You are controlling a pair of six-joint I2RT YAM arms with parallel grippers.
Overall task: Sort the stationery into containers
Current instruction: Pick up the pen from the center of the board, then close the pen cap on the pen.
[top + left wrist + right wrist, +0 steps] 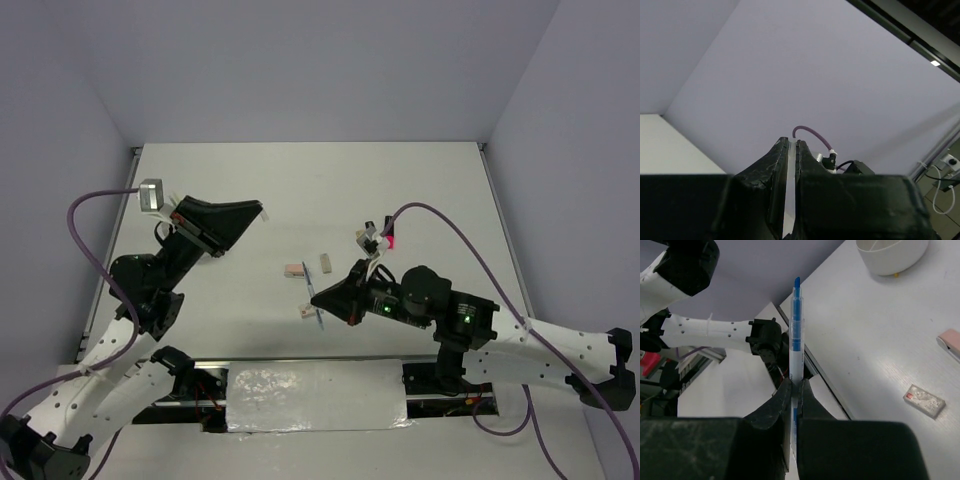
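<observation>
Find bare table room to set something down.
Free: far strip of table, back edge to mid-table; also the patch between left arm and pink stapler. Crowded: centre front, where the pink stapler, tan eraser and the blue pen held in the right jaws sit close.

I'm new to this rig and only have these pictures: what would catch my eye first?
The right end effector, mid-table, is shut on a blue pen that juts out ahead of it. Beside it lie a pink stapler and a tan eraser; a white tub stands farther off.
</observation>
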